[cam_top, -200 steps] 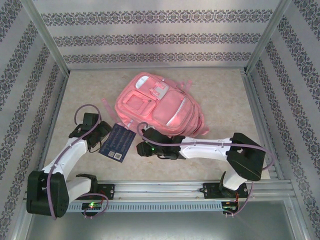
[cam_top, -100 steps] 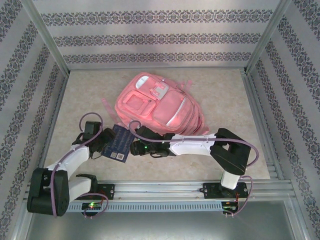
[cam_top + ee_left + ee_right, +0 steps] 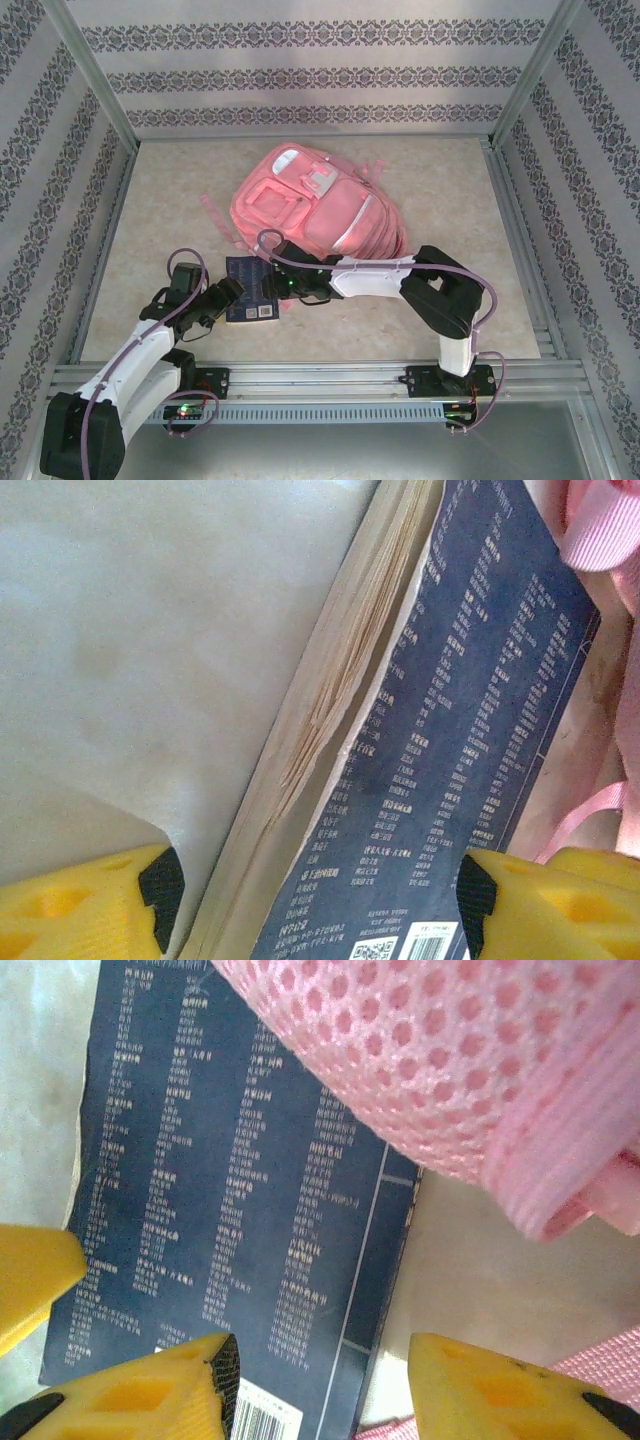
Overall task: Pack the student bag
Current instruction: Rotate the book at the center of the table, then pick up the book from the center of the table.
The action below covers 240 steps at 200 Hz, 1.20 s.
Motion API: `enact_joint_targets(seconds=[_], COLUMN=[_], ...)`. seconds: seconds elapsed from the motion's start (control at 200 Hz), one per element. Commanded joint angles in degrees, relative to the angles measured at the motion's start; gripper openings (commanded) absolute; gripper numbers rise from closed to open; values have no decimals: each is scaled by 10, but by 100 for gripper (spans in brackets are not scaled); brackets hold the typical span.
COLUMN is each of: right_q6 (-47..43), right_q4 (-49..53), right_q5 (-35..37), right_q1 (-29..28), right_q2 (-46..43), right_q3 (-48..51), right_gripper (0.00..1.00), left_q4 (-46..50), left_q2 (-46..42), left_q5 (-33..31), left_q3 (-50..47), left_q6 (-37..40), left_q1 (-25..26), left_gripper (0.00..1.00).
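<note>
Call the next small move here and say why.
Probably ease the left tool shut on the book. Its fingers flank one of the book's long edges, though contact isn't clear. The book is outside the student bag, by its base, and the right tool hangs open over one edge, gripping nothing.
</note>
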State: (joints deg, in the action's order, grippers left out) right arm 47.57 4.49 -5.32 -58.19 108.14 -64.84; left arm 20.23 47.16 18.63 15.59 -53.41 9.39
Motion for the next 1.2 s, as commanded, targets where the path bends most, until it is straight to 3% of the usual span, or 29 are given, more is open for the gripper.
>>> enact_joint_targets(seconds=[0.0, 0.25, 0.54, 0.779, 1.034, 1.194], right_q6=[-11, 0, 7, 104, 150, 151], right_q4=[19, 12, 18, -113, -185, -194], right_q5=[-1, -24, -43, -125, -168, -167], right_q1=[17, 10, -8, 7, 10, 9], right_q2=[31, 65, 92, 38, 6, 10], right_q3=[-27, -41, -66, -15, 13, 22], right_gripper=[50, 49, 49, 47, 45, 38], left_q4=[22, -34, -106, -127, -124, -106], left_q2=[31, 76, 122, 131, 130, 125], left_q5=[-14, -26, 20, 45, 53, 52], left_q3=[-2, 9, -9, -17, -18, -12], left_q6=[26, 56, 46, 48, 52, 55], left_q1=[4, 4, 5, 5, 5, 5], left_gripper=[75, 65, 54, 37, 30, 30])
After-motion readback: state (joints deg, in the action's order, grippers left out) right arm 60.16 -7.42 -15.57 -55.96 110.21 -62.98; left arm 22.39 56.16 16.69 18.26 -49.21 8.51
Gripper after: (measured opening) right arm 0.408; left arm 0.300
